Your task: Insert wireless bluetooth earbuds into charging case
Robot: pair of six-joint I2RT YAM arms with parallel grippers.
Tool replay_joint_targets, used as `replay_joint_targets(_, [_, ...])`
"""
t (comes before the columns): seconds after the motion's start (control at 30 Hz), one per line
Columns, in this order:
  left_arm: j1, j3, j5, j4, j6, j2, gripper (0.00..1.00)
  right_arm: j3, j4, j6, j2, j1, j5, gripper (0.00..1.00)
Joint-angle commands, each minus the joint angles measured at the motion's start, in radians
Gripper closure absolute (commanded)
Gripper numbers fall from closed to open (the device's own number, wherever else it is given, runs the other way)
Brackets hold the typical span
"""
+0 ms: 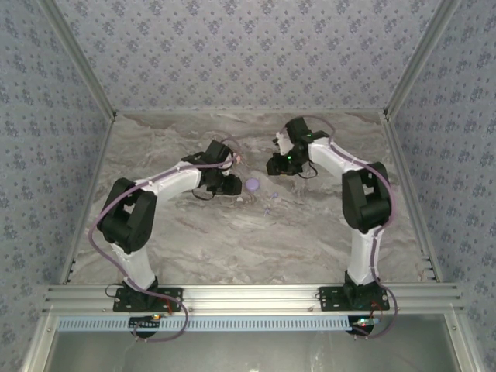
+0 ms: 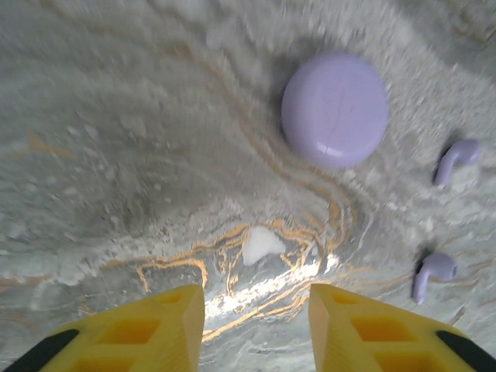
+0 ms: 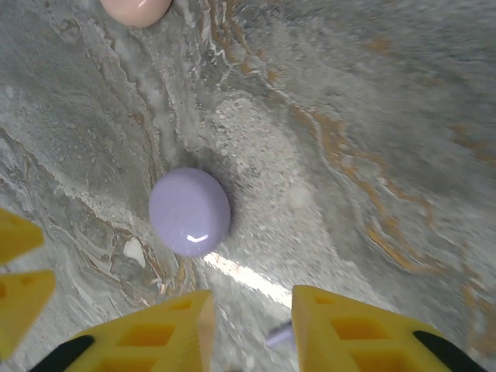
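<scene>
- L arm reaches in from the left. The left gripper (image 2: pixel 256 329) hangs low over the marbled surface (image 2: pixel 116 116), jaws apart, nothing btwn them.
- white fleck (image 2: pixel 262 244) on the surface, just ahead of the yellow fingers (image 2: pixel 167 325).
- pink disc (image 3: pixel 136 8) farther back, apart from the rest.
- lilac case (image 1: pixel 253 184): round, looks closed, flat on the surface just right of the left gripper.
- 2 earbuds (image 2: pixel 456 160) loose on the surface near the case's right side. The second earbud (image 2: pixel 434 273) lies apart from the first; neither touches the case.
- right gripper (image 3: pixel 252 333): jaws apart, gripping nothing. An earbud tip shows in the gap; contact w/ a finger can't be told.
</scene>
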Motion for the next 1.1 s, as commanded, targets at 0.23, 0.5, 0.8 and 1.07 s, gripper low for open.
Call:
replay_joint_targets(0.23, [-0.005,-0.013,0.112,0.15,-0.138,0.071,0.71,0.253,-0.135,0.003,0.216,0.042,0.025,0.79])
replay_joint_targets(0.5, [-0.005,0.05,0.134,0.144,-0.15,0.16,0.76,0.367,-0.183,0.005,0.312,0.054,0.017,0.83])
replay_joint_targets(0.8, [-0.005,0.113,0.08,0.087,-0.159,0.219,0.79,0.404,-0.22,-0.009,0.354,0.065,0.021,0.82])
replay_joint_targets(1.07, [-0.005,0.156,0.0,0.028,-0.159,0.237,0.81,0.35,-0.222,-0.026,0.326,0.065,0.02,0.82])
